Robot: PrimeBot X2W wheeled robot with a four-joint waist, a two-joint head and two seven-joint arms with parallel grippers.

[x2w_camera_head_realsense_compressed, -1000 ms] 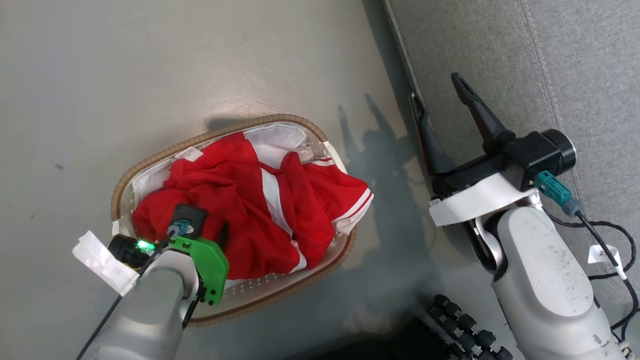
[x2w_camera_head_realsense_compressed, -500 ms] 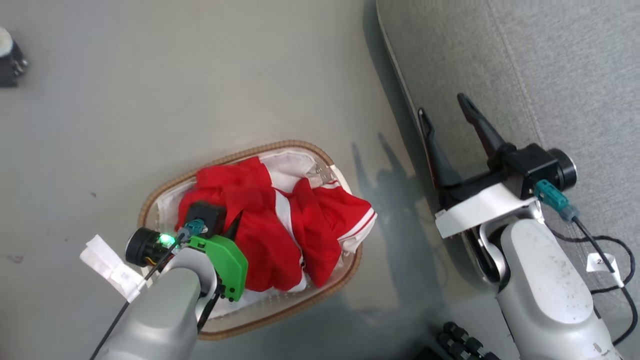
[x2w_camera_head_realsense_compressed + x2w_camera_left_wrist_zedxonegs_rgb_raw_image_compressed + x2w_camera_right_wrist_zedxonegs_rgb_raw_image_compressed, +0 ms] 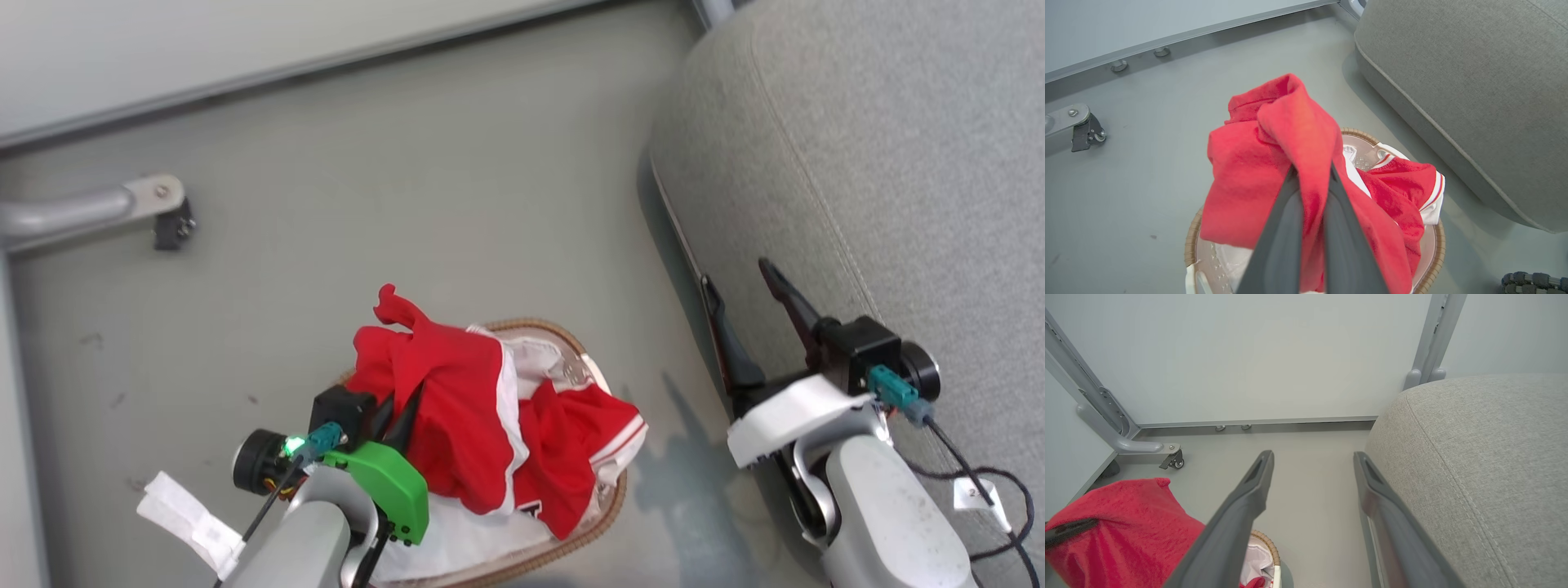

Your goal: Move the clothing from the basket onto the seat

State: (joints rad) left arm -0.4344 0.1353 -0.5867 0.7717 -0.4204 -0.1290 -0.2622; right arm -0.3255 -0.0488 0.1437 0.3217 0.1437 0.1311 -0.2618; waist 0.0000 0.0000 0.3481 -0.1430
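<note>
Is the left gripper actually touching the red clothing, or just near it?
Touching. The left wrist view shows the left gripper shut on a fold of the clothing, with red fabric pinched between its two fingers.

basket [image 3: 1359, 134] mostly under clothing [image 3: 1241, 175], seat [image 3: 1474, 81] cut off

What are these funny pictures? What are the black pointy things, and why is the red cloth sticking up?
It's a robot with two arms. One picture comes from a camera on its head, looking down; the other two from cameras on its wrists. The black pointy things are its fingers. The left gripper is shut on the red clothing, holding part of it up above the basket on the floor. The right gripper is open and empty, beside the grey seat where the clothes should go.
</note>
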